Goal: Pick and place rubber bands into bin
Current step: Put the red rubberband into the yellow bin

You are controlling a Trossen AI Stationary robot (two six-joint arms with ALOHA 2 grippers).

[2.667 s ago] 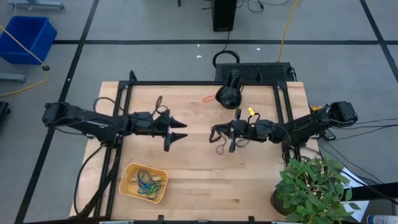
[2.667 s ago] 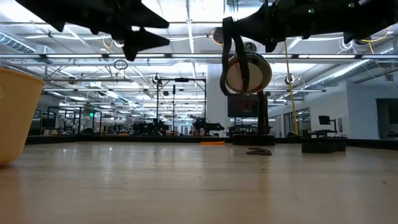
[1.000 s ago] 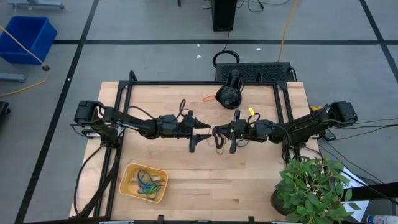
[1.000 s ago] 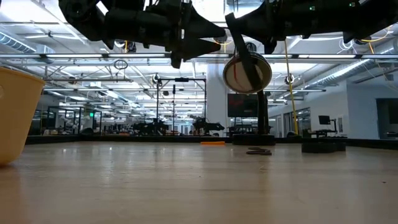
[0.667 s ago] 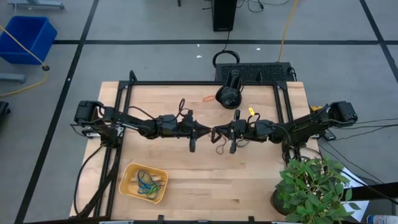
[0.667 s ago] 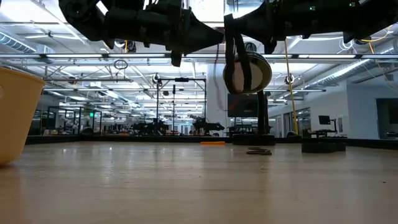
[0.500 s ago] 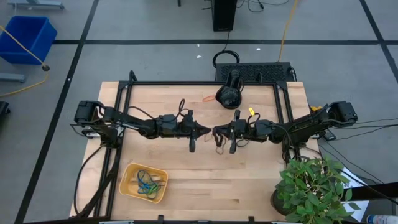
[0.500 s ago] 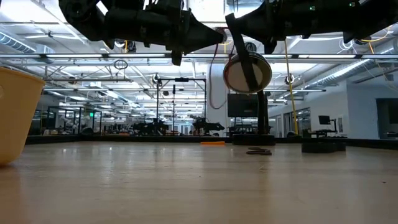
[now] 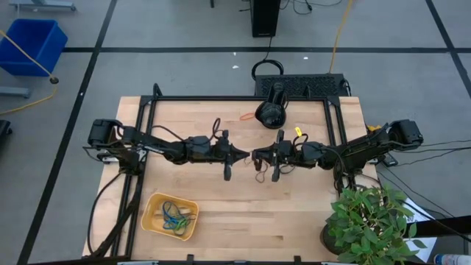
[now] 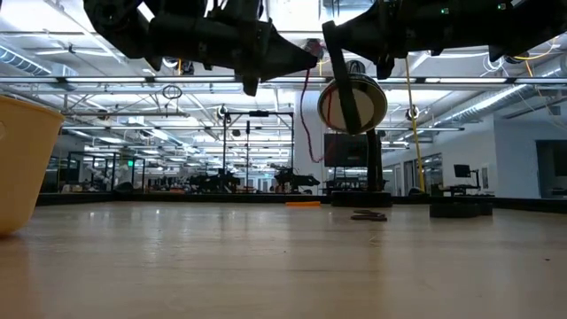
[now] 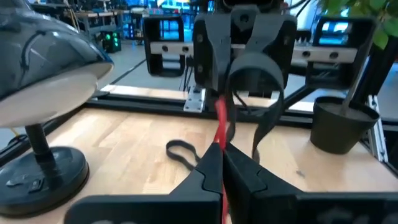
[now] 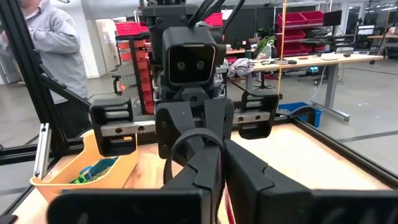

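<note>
The left gripper (image 9: 245, 154) is held above the middle of the table, its fingers pressed together on a red rubber band (image 11: 221, 121) that hangs between it and the right gripper (image 9: 255, 155), which meets it tip to tip. Whether the right gripper's fingers are pinching the band cannot be told. The hand-over appears to be in progress. The bin (image 9: 151, 223) lies well apart from the left gripper, toward that arm's near side, and several coloured bands (image 9: 174, 216) are already seen inside it. At least two bands are left on the wood: an orange one (image 9: 246, 116) beyond the grippers and a dark one (image 11: 180, 152) just under them.
</note>
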